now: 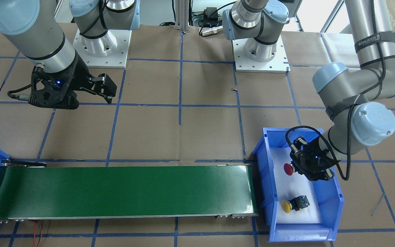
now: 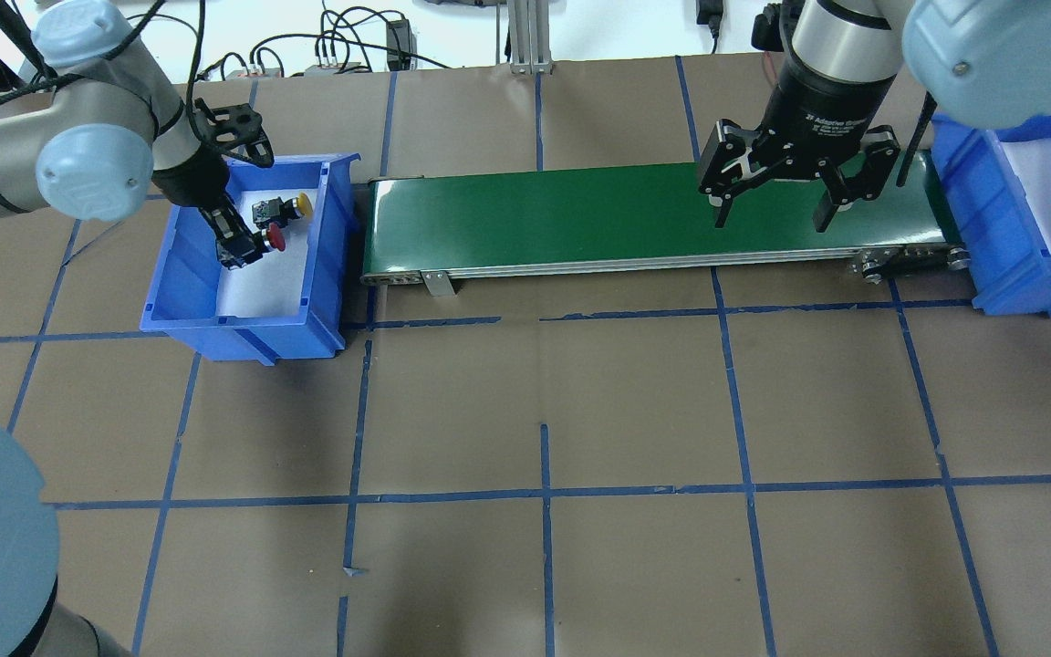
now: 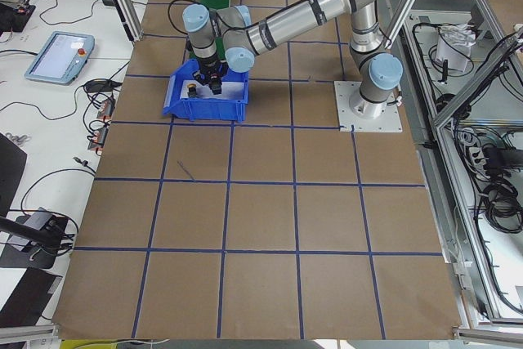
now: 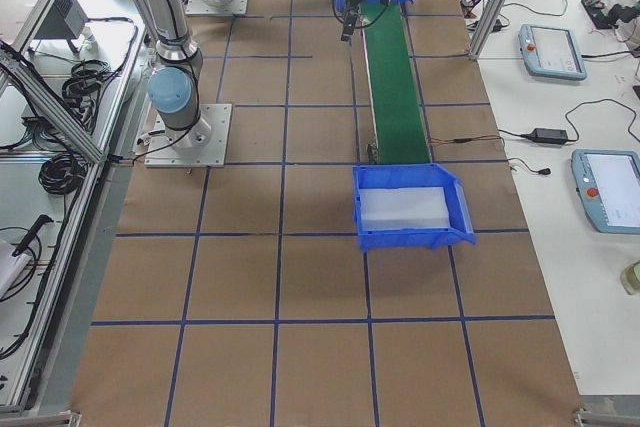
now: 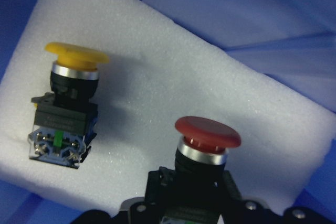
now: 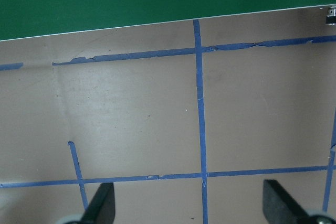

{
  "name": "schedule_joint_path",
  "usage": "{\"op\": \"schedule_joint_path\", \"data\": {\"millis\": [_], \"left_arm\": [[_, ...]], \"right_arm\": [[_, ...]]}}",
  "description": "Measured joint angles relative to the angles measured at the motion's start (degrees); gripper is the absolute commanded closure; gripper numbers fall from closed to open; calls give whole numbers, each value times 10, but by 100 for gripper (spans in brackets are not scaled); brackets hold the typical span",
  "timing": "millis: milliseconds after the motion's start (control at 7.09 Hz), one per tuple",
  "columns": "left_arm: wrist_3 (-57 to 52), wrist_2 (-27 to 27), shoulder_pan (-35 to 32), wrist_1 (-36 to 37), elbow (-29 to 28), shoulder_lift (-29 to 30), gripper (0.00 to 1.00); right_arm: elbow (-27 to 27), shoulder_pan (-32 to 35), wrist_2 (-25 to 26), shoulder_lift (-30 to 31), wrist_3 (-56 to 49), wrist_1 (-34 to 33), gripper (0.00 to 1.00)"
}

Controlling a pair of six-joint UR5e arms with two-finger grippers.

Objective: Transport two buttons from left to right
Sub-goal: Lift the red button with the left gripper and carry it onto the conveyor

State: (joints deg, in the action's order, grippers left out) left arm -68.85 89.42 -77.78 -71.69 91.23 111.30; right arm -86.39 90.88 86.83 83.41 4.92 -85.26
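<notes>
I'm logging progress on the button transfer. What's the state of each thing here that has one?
red button: in the left bin, gripped by its body.
yellow button: lying on its side on the foam, free.
left claw: shut on the red button.
right claw: open, holding nothing.
belt: running or stopped, cannot tell.

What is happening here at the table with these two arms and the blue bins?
The left gripper is down inside the blue bin on the robot's left and appears closed around the black body of the red button. The yellow button lies on the white foam beside it, untouched. The right gripper hovers open over the table beside the green conveyor belt, holding nothing. No button has reached the other blue bin yet.
</notes>
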Motion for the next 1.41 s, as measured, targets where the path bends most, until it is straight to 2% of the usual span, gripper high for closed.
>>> {"op": "schedule_joint_path", "data": {"millis": [282,564,846,1128,1410], "left_arm": [[119,-10,-8,-36,-22,-35,88],[294,-23,-60,-42,-61,-35,88],[479,-28,-113,-27,-77,-5,88],[639,-29,-166,5,-100,57,88],[722,-25,-200,21,-130,110,88]], "right_arm": [[0,0,0,0,0,0,0],[0,0,0,0,0,0,0],[0,0,0,0,-1,0,0],[0,0,0,0,0,0,0],[0,-1,0,0,-1,1,0]]}}
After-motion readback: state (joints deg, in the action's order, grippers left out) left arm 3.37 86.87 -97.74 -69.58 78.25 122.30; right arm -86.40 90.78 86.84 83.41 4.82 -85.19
